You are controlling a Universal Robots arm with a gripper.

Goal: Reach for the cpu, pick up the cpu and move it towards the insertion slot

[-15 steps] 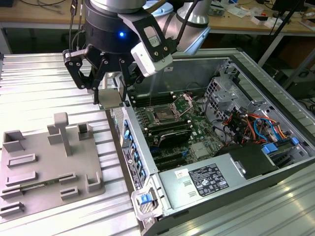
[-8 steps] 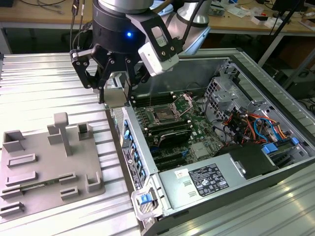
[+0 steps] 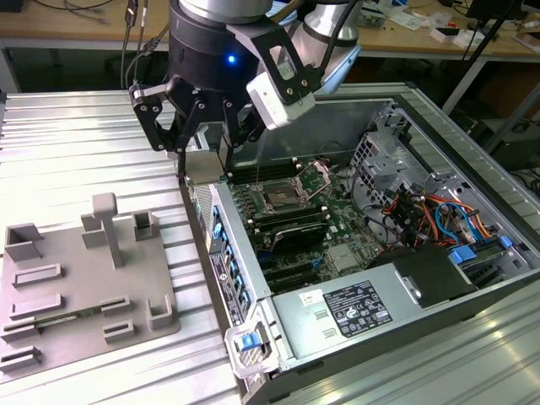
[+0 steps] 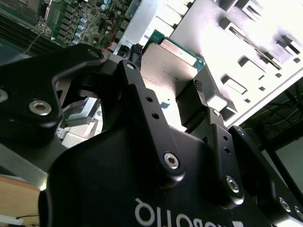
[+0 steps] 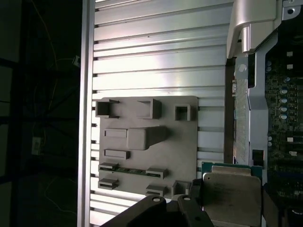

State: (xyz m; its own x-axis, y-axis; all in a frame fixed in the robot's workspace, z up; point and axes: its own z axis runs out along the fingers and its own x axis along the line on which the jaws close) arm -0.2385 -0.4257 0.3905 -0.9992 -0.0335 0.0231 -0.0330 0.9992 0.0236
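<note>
Over the case's near-left wall, my pincer (image 3: 202, 160) grips the cpu (image 3: 199, 166) by its edges: light, stiff, fragile underneath, slippery.

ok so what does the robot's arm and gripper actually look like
The gripper is matte black, with jointed linkage fingers pinned by silver screws and white lettering on its body in the second wrist view. A small blue light glows on the black wrist section. The arm above is silver-grey, with a white boxy camera housing alongside.
</note>
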